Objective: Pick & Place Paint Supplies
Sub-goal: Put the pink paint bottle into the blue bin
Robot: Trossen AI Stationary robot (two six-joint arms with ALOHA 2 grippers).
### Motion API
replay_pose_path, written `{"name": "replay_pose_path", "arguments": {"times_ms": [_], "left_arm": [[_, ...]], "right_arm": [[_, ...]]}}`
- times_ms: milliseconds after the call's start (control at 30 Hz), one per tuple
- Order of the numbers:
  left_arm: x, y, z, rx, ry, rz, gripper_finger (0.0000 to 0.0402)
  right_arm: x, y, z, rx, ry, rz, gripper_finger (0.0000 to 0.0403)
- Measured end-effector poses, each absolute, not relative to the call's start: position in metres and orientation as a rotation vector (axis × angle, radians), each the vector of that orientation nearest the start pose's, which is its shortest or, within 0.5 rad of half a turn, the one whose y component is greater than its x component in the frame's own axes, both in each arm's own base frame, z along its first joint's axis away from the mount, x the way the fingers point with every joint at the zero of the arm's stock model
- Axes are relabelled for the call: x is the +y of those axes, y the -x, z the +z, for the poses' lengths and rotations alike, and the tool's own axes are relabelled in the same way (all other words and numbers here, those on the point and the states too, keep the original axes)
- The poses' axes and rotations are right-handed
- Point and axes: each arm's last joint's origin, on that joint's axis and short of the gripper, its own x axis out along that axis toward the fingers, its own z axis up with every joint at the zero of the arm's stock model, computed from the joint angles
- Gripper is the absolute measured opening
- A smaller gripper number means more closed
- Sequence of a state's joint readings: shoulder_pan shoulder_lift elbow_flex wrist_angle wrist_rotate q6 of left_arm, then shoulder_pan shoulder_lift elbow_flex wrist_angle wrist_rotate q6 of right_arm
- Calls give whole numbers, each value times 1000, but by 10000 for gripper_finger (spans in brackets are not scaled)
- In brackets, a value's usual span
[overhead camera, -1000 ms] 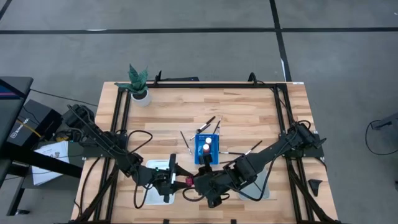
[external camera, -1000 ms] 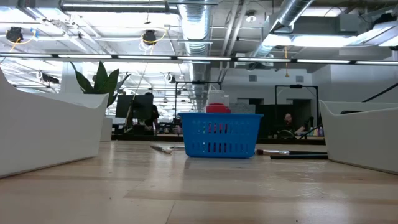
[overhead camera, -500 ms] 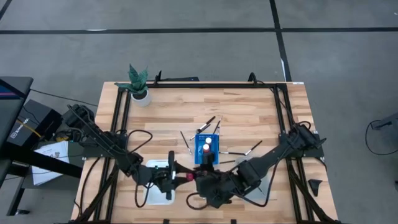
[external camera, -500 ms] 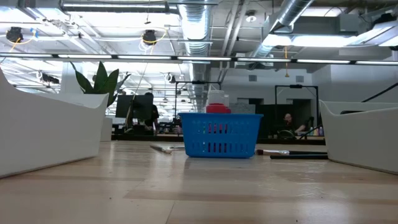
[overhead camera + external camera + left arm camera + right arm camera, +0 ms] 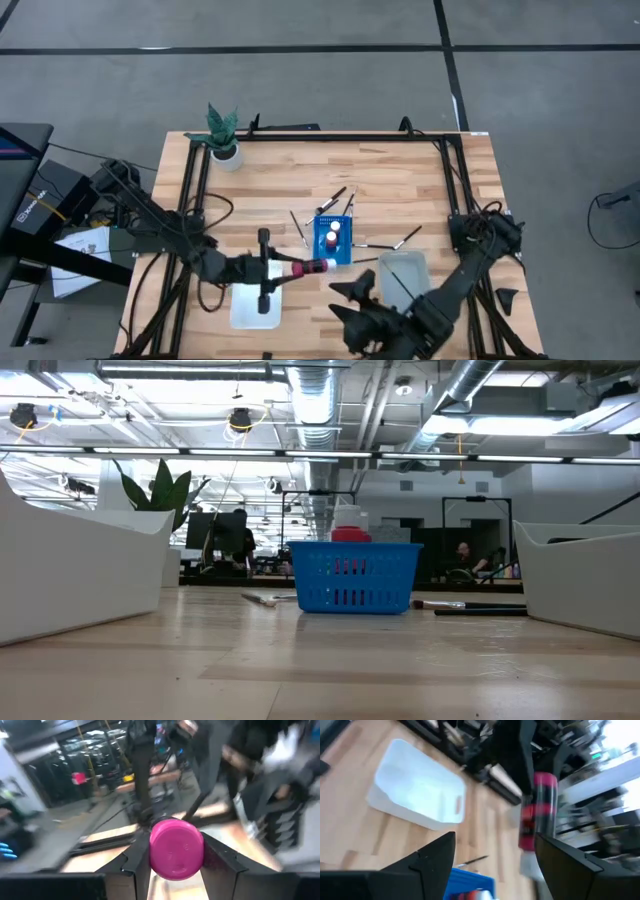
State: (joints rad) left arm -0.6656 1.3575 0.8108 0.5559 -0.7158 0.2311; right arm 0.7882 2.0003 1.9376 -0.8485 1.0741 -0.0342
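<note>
The right gripper (image 5: 352, 300) has let go, jaws spread, and pulled back to the tabletop's front edge, leaving the left gripper (image 5: 303, 268) clamped on the red paint bottle (image 5: 312, 267), beside the blue rack (image 5: 333, 240): handover looks done.

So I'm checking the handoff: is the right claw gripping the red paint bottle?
No: the right claw stands open and empty, while the left claw clamps the red paint bottle.

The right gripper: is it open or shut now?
Open: the right gripper shows its two fingers wide apart, nothing between them.
</note>
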Motion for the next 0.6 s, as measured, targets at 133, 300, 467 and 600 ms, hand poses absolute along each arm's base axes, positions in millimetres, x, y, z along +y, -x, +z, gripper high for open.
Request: {"name": "replay_pose_path", "arguments": {"times_ms": [133,300,467,600], "left_arm": [[-167,-239,294,-37,-78,-67,133],[-161,-243,301,-99,116,-78,133],[-159,-244,305,-130,246,-115,133],[-159,-244,307,-146,303,-127,133]], "right_arm": [[299,-309,319,479,918,-357,265],[310,-306,323,423,1015,-429,265],[312,-308,325,416,1024,-427,265],[310,-312,328,412,1026,-435,265]]}}
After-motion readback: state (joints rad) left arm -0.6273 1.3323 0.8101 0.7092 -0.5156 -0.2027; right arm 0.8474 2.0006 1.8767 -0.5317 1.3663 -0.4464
